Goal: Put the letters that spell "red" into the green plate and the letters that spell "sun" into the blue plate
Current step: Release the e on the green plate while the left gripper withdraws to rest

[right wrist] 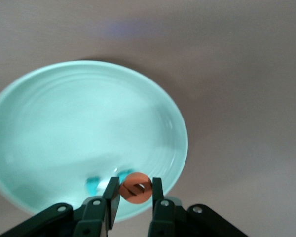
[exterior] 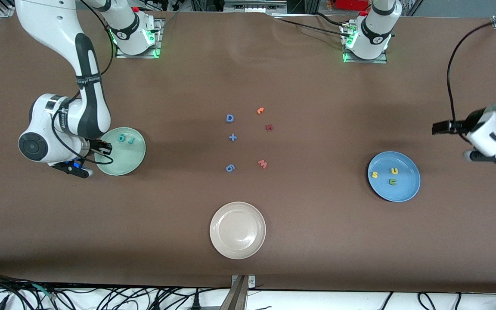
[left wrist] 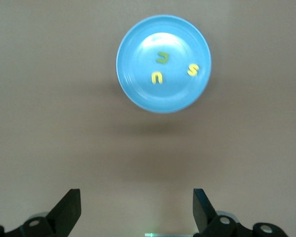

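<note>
The right tool (right wrist: 133,193), clamped on the orange "e" (right wrist: 135,188), hangs over the green plate (exterior: 132,161) near the right arm's table edge, needing only release; the left tool (left wrist: 137,210), fingers apart, is moving high above the table, to the side of the blue plate (exterior: 405,191) holding "sun".

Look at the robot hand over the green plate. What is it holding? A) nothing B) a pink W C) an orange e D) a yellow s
C: the right wrist view shows the right gripper shut on the orange e, held over the green plate, where two teal letters already lie.
</note>
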